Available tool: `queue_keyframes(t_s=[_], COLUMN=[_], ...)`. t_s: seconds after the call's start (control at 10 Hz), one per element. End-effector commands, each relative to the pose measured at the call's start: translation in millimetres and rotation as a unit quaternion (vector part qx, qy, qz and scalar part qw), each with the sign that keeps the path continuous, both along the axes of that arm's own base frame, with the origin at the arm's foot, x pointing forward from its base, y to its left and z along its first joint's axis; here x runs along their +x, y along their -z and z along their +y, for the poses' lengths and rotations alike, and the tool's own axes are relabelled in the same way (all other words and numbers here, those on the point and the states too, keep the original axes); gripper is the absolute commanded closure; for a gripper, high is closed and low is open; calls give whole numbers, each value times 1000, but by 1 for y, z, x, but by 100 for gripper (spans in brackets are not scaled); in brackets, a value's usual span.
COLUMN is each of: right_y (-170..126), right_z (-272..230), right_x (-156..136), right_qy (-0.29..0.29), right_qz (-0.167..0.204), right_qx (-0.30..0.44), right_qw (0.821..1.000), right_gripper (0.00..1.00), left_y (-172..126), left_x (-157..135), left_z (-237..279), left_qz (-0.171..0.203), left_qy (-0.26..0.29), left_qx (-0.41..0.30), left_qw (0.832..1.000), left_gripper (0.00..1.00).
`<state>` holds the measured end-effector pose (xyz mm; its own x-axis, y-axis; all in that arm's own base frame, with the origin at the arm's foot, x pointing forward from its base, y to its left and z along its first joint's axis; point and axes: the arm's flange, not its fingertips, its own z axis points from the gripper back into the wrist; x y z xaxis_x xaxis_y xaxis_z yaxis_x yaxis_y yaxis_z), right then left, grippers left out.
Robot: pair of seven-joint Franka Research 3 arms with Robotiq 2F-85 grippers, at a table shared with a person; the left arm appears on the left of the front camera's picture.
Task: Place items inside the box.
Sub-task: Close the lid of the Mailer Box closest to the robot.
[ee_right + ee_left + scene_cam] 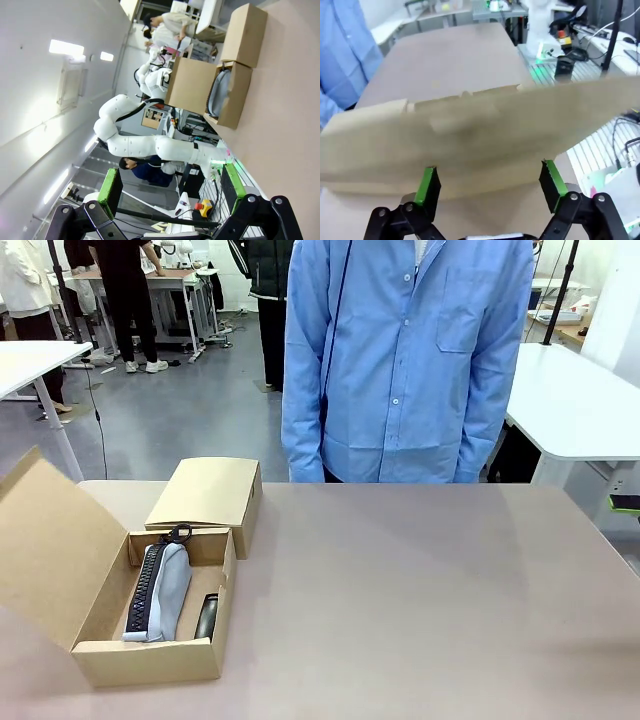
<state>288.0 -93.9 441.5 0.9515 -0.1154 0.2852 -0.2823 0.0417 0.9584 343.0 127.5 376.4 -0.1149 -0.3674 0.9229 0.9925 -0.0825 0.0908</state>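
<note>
An open cardboard box (150,648) sits at the table's left, its lid (45,540) folded out to the left. Inside lie a grey zip pouch (162,590) with a dark zipper and a black stapler (207,616) beside it on the right. My left gripper (490,187) is open, its green pads (428,186) just short of the box's lid flap (480,135), nothing between them. My right gripper (170,187) is open and empty, far from the box (234,97), where the pouch (218,93) shows. The other items are out of view.
A second, closed cardboard box (208,494) stands right behind the open one and touches it. A person in a blue shirt (405,360) stands at the far edge, hands out of sight. The brown tabletop (420,600) stretches right of the boxes. White tables stand beyond.
</note>
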Motion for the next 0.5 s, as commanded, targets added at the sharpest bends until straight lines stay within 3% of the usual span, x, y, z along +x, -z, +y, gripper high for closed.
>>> queue_keyframes(t_s=[0.0,0.2,0.4], right_y=[-2,-2,-2], right_z=[1,1,1], right_x=[-1,-1,-1], right_qy=[-4,-4,-4], right_qz=[-5,-5,-5], right_qx=[1,1,1], right_qw=[1000,1000,1000], right_gripper=[0,0,0], left_y=[2,19,38], left_x=[-14,-11,-9], left_z=[-32,-73,-111], left_qz=[-7,10,-13], left_qy=[33,43,18], left_qx=[-18,-20,-16], left_qw=[999,999,1000], left_gripper=[0,0,0])
